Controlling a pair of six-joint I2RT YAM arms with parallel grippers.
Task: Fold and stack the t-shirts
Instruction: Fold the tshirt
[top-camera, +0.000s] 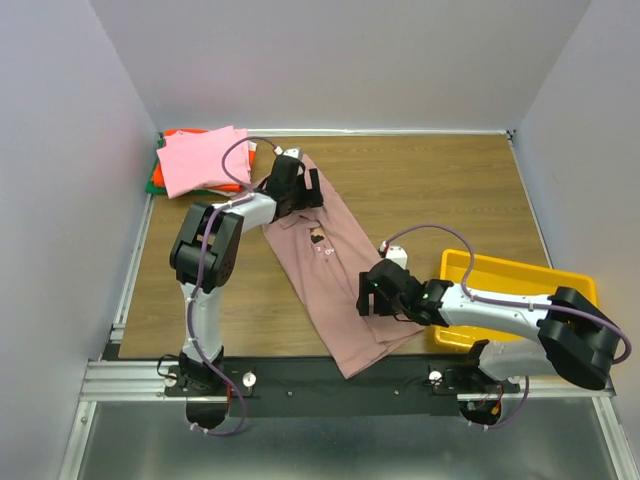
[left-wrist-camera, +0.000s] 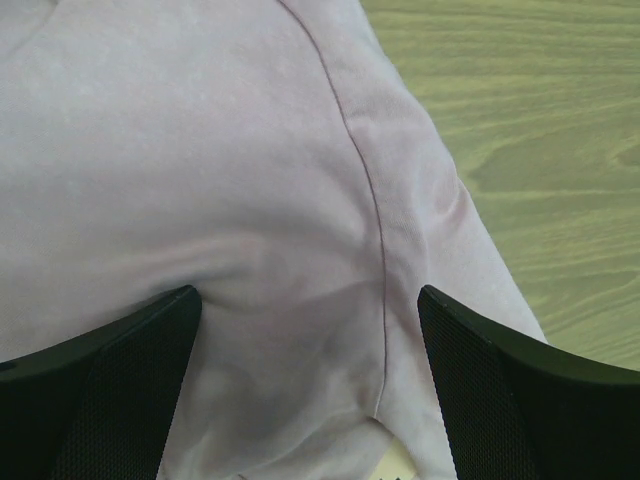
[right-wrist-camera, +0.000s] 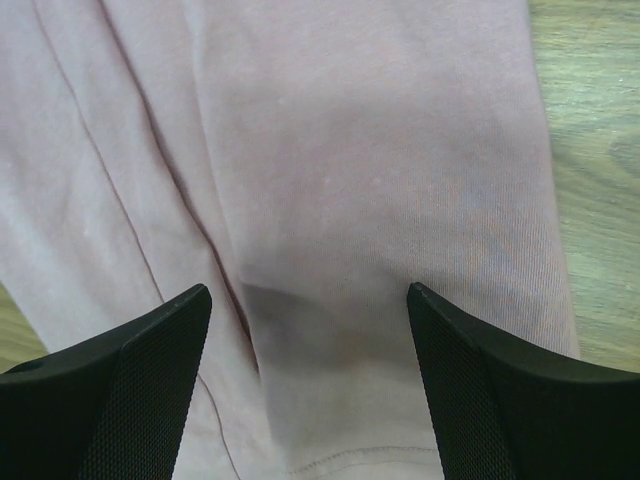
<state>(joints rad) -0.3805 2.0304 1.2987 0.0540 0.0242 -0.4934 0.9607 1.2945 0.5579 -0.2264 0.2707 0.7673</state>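
Jaws stand wide on the left gripper (left-wrist-camera: 310, 300) and right gripper (right-wrist-camera: 310, 295), holding nothing, over the mauve-pink t-shirt (top-camera: 335, 290) lying diagonally mid-table; 3 folded t-shirts (top-camera: 200, 160) sit stacked at the far-left corner.

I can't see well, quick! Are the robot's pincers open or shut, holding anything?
Left pincer: open above the mauve t-shirt, holding nothing.
Right pincer: open above it, holding nothing.
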